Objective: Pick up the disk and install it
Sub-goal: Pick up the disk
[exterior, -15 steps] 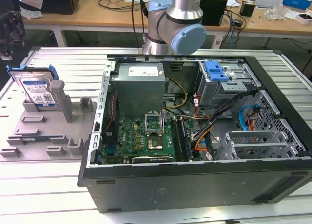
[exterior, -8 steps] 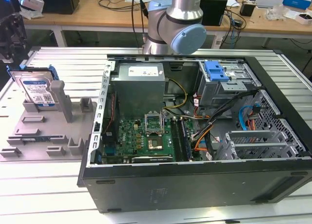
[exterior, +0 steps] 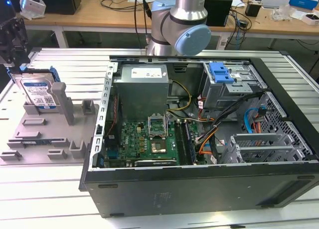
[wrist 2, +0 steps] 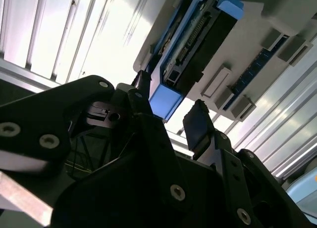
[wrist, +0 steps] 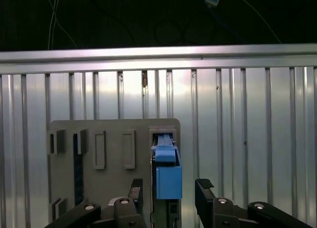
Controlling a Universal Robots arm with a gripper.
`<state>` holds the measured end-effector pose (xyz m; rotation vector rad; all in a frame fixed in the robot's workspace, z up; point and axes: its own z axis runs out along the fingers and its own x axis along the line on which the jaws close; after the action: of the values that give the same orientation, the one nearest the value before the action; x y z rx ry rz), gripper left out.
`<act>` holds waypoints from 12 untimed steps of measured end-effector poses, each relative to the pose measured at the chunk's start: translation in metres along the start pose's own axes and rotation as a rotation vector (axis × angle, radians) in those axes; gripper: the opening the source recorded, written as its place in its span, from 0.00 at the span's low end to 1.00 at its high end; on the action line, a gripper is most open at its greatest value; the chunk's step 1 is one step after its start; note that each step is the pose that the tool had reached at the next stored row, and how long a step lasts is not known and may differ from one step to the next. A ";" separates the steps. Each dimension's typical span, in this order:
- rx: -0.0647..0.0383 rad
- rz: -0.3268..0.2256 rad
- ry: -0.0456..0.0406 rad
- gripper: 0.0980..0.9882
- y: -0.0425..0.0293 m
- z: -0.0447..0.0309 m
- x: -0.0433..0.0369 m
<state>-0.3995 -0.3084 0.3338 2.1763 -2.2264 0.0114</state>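
Because the disk [exterior: 39, 92] stood on edge in a slot of the grey fixture plate [exterior: 35, 134], its blue carrier end was left exposed, and I had the gripper [wrist: 169, 191] spread wide, one finger on each side of that end, neither touching it, I judged. A grey post [exterior: 62, 102] stood just beside the disk. Beside the plate sat the open computer case [exterior: 199, 189], where the power supply [exterior: 142, 89] and loose cables [exterior: 209, 134] crowded the drive cage [exterior: 227, 89].
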 end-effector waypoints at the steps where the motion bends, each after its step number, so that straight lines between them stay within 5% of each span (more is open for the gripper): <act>1: 0.000 0.000 0.0000 0.50 0.0004 0.0005 0.0000; 12: 0.000 0.000 -0.0001 0.50 0.0033 0.0092 0.0001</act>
<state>-0.4030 -0.3087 0.3247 2.1765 -2.2264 0.0115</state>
